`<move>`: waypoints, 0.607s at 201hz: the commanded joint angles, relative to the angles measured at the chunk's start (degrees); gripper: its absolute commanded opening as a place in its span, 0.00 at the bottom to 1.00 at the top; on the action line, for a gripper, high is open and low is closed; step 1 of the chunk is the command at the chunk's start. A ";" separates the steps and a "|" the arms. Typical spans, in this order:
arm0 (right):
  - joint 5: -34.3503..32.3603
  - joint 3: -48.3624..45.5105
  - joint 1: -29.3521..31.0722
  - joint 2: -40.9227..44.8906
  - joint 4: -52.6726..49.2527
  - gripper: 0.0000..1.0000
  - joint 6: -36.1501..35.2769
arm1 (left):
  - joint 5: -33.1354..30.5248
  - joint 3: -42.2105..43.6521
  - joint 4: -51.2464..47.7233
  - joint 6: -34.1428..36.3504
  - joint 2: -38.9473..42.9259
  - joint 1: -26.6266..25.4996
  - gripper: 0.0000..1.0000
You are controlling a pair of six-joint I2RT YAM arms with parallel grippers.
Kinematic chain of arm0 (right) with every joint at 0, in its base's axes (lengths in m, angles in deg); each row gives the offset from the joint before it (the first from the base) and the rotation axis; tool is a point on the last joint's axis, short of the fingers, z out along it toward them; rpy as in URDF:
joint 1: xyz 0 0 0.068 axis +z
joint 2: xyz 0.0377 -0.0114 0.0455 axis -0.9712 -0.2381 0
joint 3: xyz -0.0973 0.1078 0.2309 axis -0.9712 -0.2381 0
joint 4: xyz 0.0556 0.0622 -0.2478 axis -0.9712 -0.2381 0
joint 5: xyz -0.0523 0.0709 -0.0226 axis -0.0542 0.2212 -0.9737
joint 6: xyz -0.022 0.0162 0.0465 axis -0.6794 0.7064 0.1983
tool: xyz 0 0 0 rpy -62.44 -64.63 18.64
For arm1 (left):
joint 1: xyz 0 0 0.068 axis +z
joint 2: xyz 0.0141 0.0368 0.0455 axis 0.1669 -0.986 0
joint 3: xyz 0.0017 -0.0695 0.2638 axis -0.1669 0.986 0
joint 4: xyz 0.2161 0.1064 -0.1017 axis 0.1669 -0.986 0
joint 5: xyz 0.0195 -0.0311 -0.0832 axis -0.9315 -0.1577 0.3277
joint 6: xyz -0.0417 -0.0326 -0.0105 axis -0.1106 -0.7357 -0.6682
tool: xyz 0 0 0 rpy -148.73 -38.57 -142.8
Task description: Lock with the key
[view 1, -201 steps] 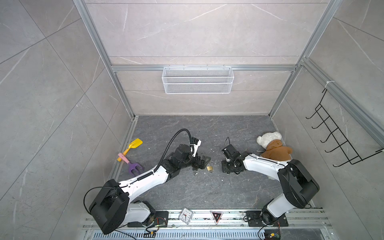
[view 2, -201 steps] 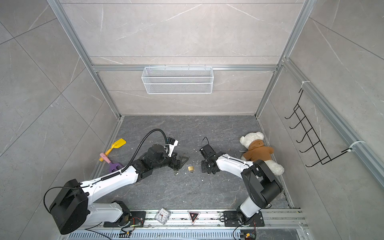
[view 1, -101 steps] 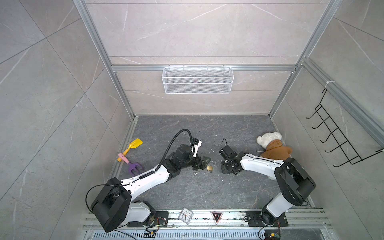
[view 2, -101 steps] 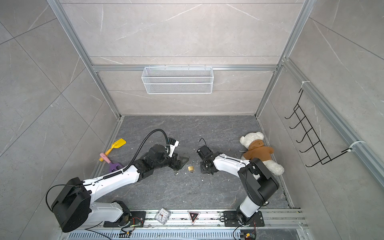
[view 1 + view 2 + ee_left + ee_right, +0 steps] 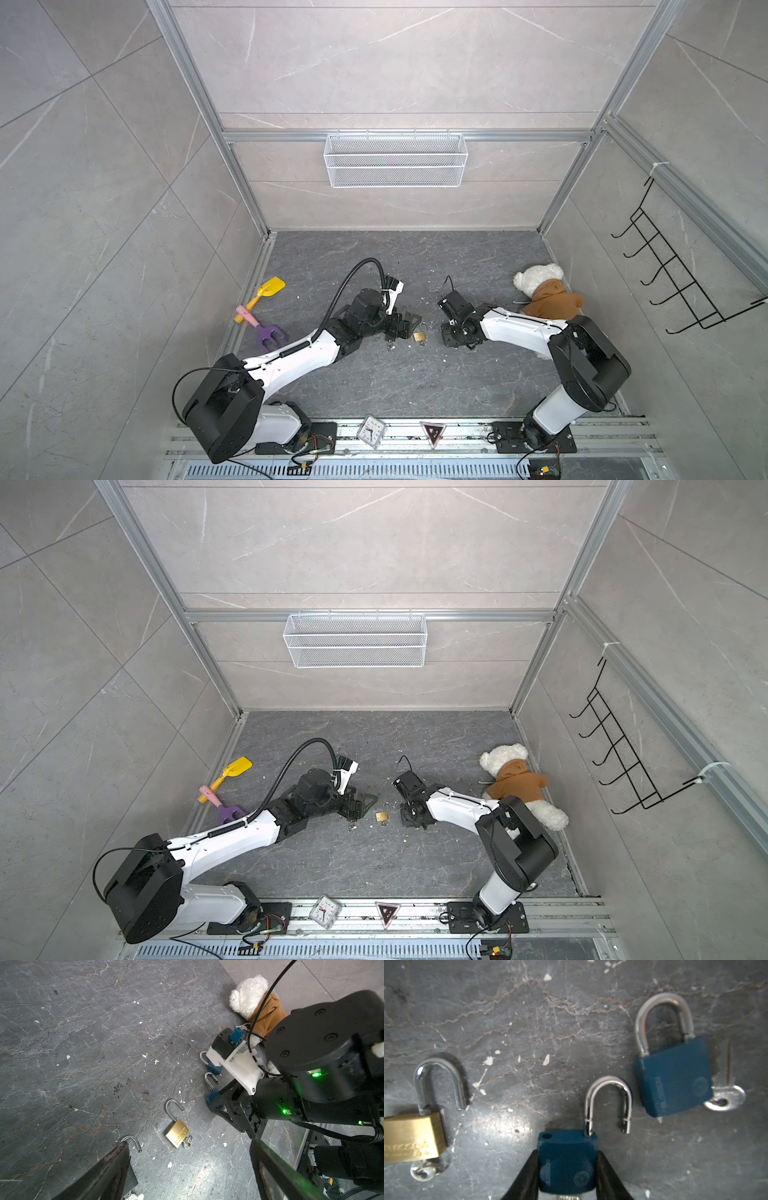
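The dark slate tabletop [image 5: 415, 386] spreads under both my arms. The teddy bear [image 5: 544, 291] in its brown hoodie lies slumped at the right edge, well apart from the work. My left gripper [image 5: 409, 324] stands wide open with nothing in it. The brass padlock [image 5: 177, 1133] lies flat on the slate just ahead of its fingers [image 5: 112, 1167], with its shackle sprung open. My right gripper [image 5: 567, 1154] sits low on the slate. Its fingers [image 5: 527, 1176] are closed against both flanks of the open blue padlock [image 5: 566, 1169], whose shackle is lifted clear of the body on one side. Just beside that lies the second blue padlock [image 5: 672, 1078], shackle seated, apart from my fingers. A steel shackle [image 5: 133, 1144] pokes out by my left finger, its body hidden. A round-headed key [image 5: 724, 1097] juts from the second blue padlock's base. The brass padlock's key [image 5: 188, 1144] sits in its underside. The silver sliver [image 5: 569, 1196] below the padlock I hold is, I think, its key, cut off by the frame edge.
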 commanded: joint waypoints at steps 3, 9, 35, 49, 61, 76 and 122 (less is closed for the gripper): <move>3.55 -1.52 0.24 1.90 3.55 0.28 -2.03 | -0.18 -0.46 2.96 -0.43 -1.24 -0.02 0.91; 4.29 -1.60 0.29 2.63 4.03 0.27 -2.43 | -0.99 -0.44 2.72 -0.48 -1.55 -0.02 0.91; 10.26 -3.73 0.37 7.44 8.47 0.25 -4.69 | -2.36 -1.40 1.44 -1.91 -3.39 0.33 0.91; 12.80 -5.01 0.72 10.26 10.81 0.25 -6.23 | 0.40 -2.61 1.25 -2.54 -5.02 0.60 0.91; 13.49 -5.90 1.12 12.19 12.18 0.25 -7.43 | 3.46 -3.56 1.81 -3.14 -6.39 0.59 0.90; 14.96 -6.61 1.47 13.61 13.45 0.24 -9.00 | 5.05 -4.35 2.47 -4.05 -7.92 0.55 0.88; 17.75 -8.57 3.72 17.28 17.87 0.24 -12.26 | 6.45 -5.73 3.32 -5.66 -9.82 0.60 0.87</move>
